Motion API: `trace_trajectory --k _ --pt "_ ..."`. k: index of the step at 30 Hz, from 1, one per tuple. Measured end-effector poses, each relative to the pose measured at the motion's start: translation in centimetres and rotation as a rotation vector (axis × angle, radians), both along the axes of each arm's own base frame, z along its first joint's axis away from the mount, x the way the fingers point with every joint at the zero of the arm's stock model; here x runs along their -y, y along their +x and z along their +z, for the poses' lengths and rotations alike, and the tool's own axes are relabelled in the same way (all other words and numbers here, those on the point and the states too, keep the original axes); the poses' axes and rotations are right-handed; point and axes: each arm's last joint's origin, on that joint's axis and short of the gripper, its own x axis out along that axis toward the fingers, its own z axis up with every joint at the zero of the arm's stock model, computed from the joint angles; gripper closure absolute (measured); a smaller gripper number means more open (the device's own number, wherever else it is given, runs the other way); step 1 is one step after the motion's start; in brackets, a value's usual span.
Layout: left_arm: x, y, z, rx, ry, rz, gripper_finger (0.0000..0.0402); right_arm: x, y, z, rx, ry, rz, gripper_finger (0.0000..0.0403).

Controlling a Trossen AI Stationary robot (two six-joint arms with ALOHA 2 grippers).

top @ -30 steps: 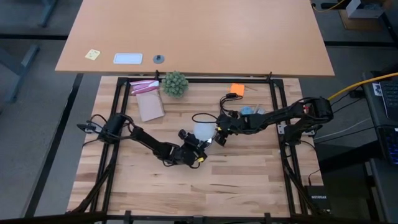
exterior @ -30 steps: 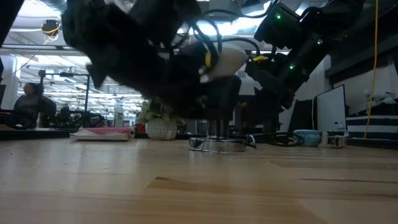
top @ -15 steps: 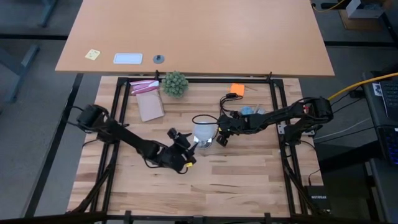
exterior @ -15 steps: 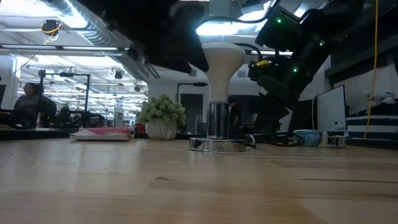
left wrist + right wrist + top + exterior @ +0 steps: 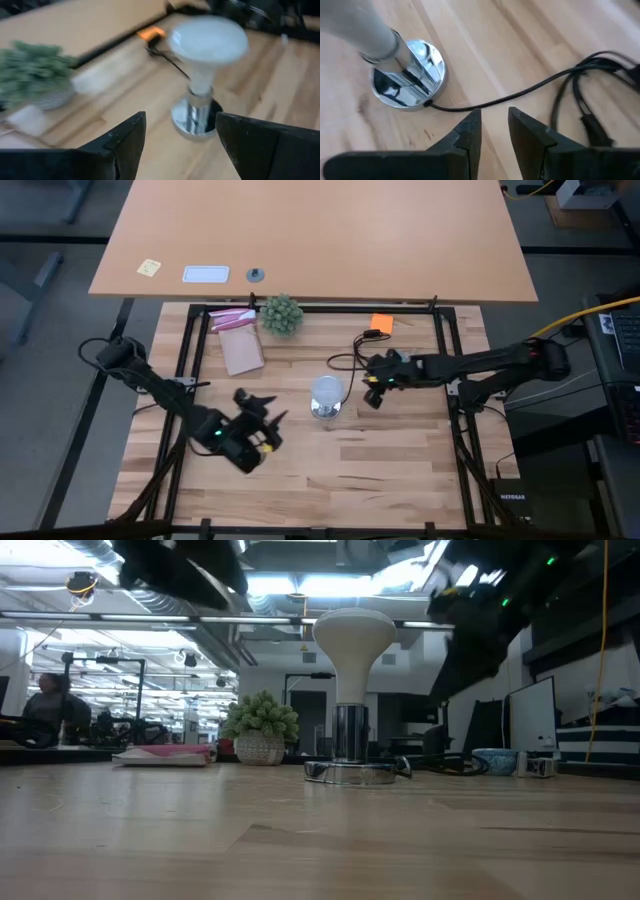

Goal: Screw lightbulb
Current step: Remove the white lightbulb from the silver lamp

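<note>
**A:** Nearest the table's front edge, the left gripper [image 5: 262, 412] hangs with its fingers spread wide and nothing between them, its wrist view looking straight at the lightbulb [image 5: 207, 47].

**B:** And the lightbulb itself?

**A:** Upright at mid-table, long axis vertical, frosted globe on top, metal end seated down in the socket disc [image 5: 352, 771]. It lies ahead of the left gripper and to its right, apart from it, with bare table [image 5: 330, 470] between them.

**B:** Which arm is nearer?

**A:** From above, the right gripper [image 5: 372, 385] looks the closer, just beside the lightbulb on the far right side; the left stands farther off. The right fingers [image 5: 465, 137] are drawn near together with a narrow slot between, pinching nothing; the black cord [image 5: 520, 95] runs past them to the disc.

**B:** Is the bulb fully screwed home?

**A:** Hard to tell. The low view shows the silvery neck rising straight from the disc, but the thread is too small to judge. If another turn is wanted, either gripper would have to close on the globe from the side, across that vertical axis.

**B:** Beyond it?

**A:** A spiky green plant [image 5: 281, 314] and a pink packet [image 5: 232, 319] near the far edge, well clear.
</note>
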Motion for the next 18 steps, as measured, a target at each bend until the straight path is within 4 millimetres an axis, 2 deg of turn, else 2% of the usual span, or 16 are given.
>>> trace_trajectory --k 3,7,12,15,18 --pt "0.8 -2.3 -0.2 0.111 0.047 0.051 0.0173 -0.5 -1.6 2.0 0.05 -0.012 0.013 0.0301" --pt "1.7 -4.6 -3.6 0.303 0.048 0.097 0.0173 -1.8 -3.3 3.6 0.181 -0.068 0.03 0.0301" --pt "1.2 -4.9 -9.5 0.533 -0.045 0.182 0.0173 -3.9 -4.1 1.6 0.447 -0.063 0.085 0.0301" --pt "0.3 -4.1 -11.8 0.598 -0.093 0.247 0.0173 -4.6 -4.2 0.0 0.575 -0.01 0.143 0.0301" --pt "-0.8 -3.0 -13.0 0.642 -0.112 0.318 0.0173 -5.0 -4.5 -1.7 0.597 0.013 0.169 0.0301"
